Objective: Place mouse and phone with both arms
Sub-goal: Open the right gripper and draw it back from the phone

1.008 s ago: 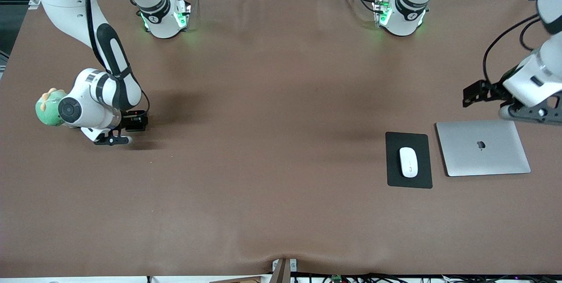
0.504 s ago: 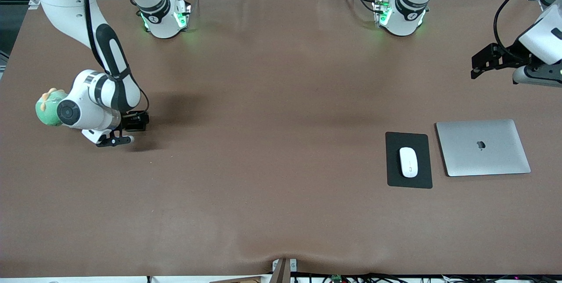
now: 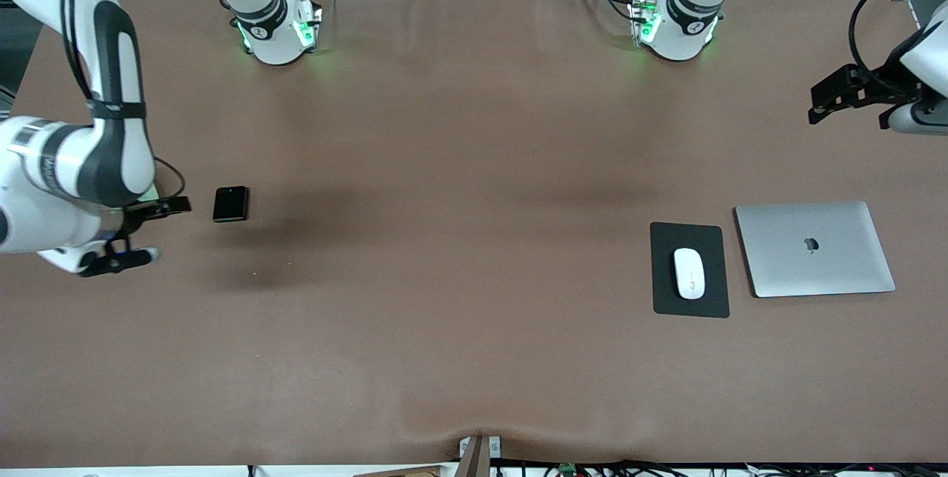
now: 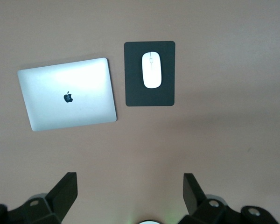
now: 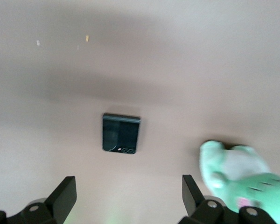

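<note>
Front view, table: brown cloth covers it, and both arm bases stand along the far edge.
Laptop: silver, lid closed, lying flat toward the left arm's end of the table, just beside the pad.
Pad: flat black rectangle, lying between the laptop and the middle of the table.
Right gripper: up in the air over the right arm's end of the table, fingers spread wide with nothing between them; the phone lies apart from it.
Left gripper: raised over the left arm's end of the table, fingers apart, nothing in them.
Plush toy: green and white, seen clearly only in the right wrist view, on the cloth near the phone.
Mouse: white, resting on the pad, about at its middle.
Phone: black, folded, lying flat on the cloth toward the right arm's end, touched by nothing.
</note>
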Available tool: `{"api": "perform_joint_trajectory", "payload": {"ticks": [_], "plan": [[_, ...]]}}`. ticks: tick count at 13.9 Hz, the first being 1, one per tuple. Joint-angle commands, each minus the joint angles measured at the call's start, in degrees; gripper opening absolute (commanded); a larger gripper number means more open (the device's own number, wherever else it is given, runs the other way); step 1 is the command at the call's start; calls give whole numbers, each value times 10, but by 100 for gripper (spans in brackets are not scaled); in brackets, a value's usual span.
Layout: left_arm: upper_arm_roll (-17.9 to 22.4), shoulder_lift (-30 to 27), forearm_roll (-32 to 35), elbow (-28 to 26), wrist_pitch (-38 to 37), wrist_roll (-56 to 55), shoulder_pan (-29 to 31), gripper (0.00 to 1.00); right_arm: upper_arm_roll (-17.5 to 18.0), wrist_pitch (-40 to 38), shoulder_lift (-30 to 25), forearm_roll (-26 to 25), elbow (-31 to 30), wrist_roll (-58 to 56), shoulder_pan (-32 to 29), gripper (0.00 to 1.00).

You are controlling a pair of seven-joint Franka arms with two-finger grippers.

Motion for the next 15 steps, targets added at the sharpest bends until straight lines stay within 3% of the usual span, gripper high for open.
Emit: {"api": "perform_joint_trajectory", "payload": {"ticks": [1,6,9,11,15], "plan": [[29,-22,-10,2,-35,1,-10,100,8,-43,14,-12,87,-4,-22,100],[11,-13,-4,-16,-18,-11,-13,100,14,-72,5,-10,198,-4,-38,100],[8,-13,-5,-23,21,-10,-13,100,53,-71,5,-11,258,-4,-76,100],[7,-13,-9,-24,27,-10,-13,100,97,-70,-17,-11,270,-3,-110,100],[8,-9,-3,-23,27,3,-11,100,126,-83,-65,-4,254,-1,-131,100]]}}
